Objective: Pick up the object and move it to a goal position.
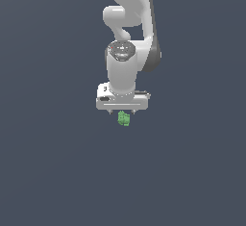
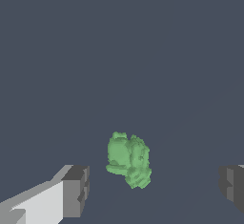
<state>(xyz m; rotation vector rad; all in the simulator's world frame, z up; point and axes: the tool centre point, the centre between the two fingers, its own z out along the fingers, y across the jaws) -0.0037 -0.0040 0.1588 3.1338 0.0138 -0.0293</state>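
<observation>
Flat dark slate-grey ground fills both views around your tool, plain and unmarked. Your white arm (image 1: 129, 37) reaches down from the upper part of the exterior view, and its gripper (image 1: 123, 111) points straight down. The wrist view shows you the two dark finger pads (image 2: 76, 190) standing wide apart, with nothing between them touching either one. So the gripper is spread and holds nothing.

Your object (image 2: 128, 159), a small bright green lumpy block, sits in the gap between the two fingers in the wrist view. It lies somewhat closer to the finger with the white body than to the other, and grey ground shows on each side of it. It is far narrower than the spread of the fingers. From the exterior view you see the object (image 1: 124, 119) just under the gripper's lower edge, close to its midline. Whether the fingertips have reached the object's level, you cannot tell from these pictures.
</observation>
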